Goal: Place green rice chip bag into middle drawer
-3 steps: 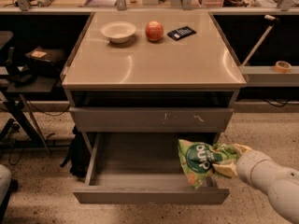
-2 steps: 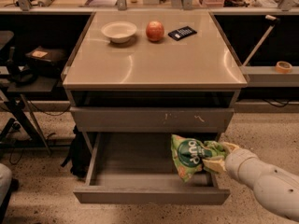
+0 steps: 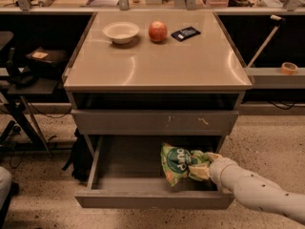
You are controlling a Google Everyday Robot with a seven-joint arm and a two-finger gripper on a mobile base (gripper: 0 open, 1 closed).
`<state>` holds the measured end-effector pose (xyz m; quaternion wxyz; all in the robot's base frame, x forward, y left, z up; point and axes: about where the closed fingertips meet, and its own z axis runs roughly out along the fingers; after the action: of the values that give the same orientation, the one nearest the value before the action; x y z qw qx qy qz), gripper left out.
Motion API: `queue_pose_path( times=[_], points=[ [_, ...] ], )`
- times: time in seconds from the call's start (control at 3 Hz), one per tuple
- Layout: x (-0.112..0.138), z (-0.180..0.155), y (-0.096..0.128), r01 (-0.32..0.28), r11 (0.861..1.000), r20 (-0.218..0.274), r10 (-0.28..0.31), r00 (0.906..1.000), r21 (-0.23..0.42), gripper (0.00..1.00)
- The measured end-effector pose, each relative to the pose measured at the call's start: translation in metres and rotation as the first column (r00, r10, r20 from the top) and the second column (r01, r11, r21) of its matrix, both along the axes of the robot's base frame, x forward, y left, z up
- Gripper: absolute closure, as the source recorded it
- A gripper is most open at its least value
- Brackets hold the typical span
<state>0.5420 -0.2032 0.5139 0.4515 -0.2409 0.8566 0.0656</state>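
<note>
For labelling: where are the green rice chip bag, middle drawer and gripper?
green rice chip bag (image 3: pixel 179 161), camera view, on its round logo.
middle drawer (image 3: pixel 143 199), camera view, on its front panel.
gripper (image 3: pixel 202 169), camera view, fingertips clamping bag's right edge, over drawer.

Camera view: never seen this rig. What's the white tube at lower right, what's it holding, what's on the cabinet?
There is one picture, from a single camera looking down at the front of a cabinet; where the camera is mounted is not known. The white tube is the robot's arm, at the lower right. At its tip is the gripper, a two-finger clamp, shut on the green rice chip bag. It holds the bag inside the open middle drawer, toward the drawer's right side. I cannot tell whether the bag touches the drawer floor. The scratched drawer front above is closed. On the cabinet top sit a white bowl, a red apple and a dark flat item.
</note>
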Motion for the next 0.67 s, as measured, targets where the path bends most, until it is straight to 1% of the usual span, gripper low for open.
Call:
queue_pose_path(
  times=[0.33, 0.67],
  points=[
    [0.000, 0.001, 0.000, 0.000, 1.000, 0.001, 0.000, 1.0000, -0.001, 1.00],
    [0.003, -0.015, 0.002, 0.017, 1.000, -0.006, -0.017, 0.9998, 0.002, 1.00]
  ],
)
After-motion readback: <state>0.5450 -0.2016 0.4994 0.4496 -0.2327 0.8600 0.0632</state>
